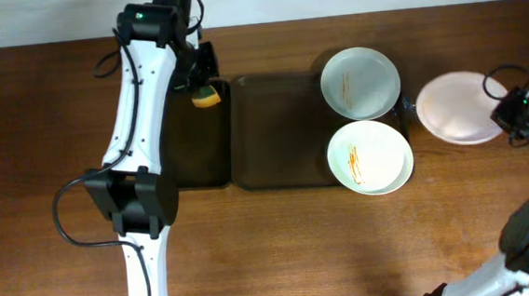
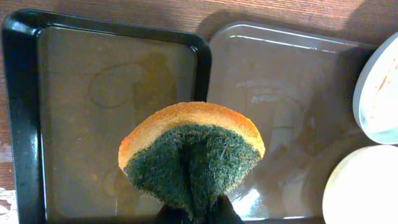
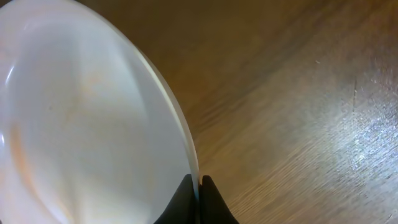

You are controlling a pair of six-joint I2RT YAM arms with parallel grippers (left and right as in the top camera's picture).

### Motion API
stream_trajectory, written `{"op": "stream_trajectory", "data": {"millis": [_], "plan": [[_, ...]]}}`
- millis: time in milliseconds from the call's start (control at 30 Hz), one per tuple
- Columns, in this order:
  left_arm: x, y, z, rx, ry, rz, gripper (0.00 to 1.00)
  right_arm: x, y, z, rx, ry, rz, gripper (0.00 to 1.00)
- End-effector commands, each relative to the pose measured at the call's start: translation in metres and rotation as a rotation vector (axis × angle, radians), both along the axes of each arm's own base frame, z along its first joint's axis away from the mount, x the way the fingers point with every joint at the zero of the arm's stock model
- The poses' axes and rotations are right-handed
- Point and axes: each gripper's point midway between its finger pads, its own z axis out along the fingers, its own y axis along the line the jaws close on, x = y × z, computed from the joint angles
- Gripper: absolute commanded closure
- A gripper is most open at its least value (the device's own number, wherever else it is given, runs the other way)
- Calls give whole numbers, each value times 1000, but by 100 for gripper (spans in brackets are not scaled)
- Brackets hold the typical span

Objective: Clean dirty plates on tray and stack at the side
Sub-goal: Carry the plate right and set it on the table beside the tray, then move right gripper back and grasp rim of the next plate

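Nearest the front edge of the worktop, the near plate is lying on the right end of the tray, carrying thin orange streaks and overhanging the tray's front rim a little. Just behind it, the far plate, also streaked, is sitting at the tray's far right corner, and the two rims are close or touching. Toward the right edge of the worktop, off the tray, the right gripper is pinching the rim of the third plate, its fingers drawn tight together; that plate is showing only faint marks. Toward the far edge, left of centre, the left gripper is clamping a folded sponge, orange with a green scouring face, above the black tray, which is lying just beside the tray's left end.
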Motion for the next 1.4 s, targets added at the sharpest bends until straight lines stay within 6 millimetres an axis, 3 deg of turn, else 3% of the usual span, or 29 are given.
{"op": "stream_trajectory", "data": {"millis": [0, 100, 133, 233, 333, 467, 500, 567, 667, 767, 967, 1067, 1267, 1367], "plan": [[3, 5, 11, 5, -34, -4, 100, -2, -12, -30, 49, 39, -24, 96], [4, 5, 11, 3, -39, -4, 100, 0, -14, -55, 73, 74, -25, 95], [4, 5, 11, 3, -40, -4, 100, 1, -13, -62, 80, 85, -22, 87], [4, 5, 12, 3, -41, -4, 100, 5, -7, -65, 86, 82, -5, 68], [5, 3, 12, 1, -48, -7, 100, 21, 16, -60, 149, 29, 113, 62], [6, -9, 13, -2, -63, -30, 100, 27, 54, -27, 181, 20, 210, 64], [5, -14, 13, -2, -64, -40, 100, 22, 73, -9, 181, 25, 248, 64], [3, -19, 13, -2, -62, -50, 100, 14, 102, 5, 192, 57, 317, 64], [3, -22, 11, -2, -64, -56, 100, -3, 143, -7, 235, 161, 432, 64], [7, -23, 11, -6, -76, -56, 100, -19, 175, -37, 244, 238, 520, 64], [8, -24, 12, -6, -80, -56, 100, -42, 189, -81, 237, 293, 556, 70], [7, -24, 12, -6, -80, -56, 100, -41, 189, -85, 231, 282, 557, 81], [7, -24, 12, -6, -80, -56, 100, -40, 189, -85, 230, 280, 561, 87], [7, -24, 12, -6, -80, -56, 100, -40, 204, -85, 244, 278, 600, 96]]}}
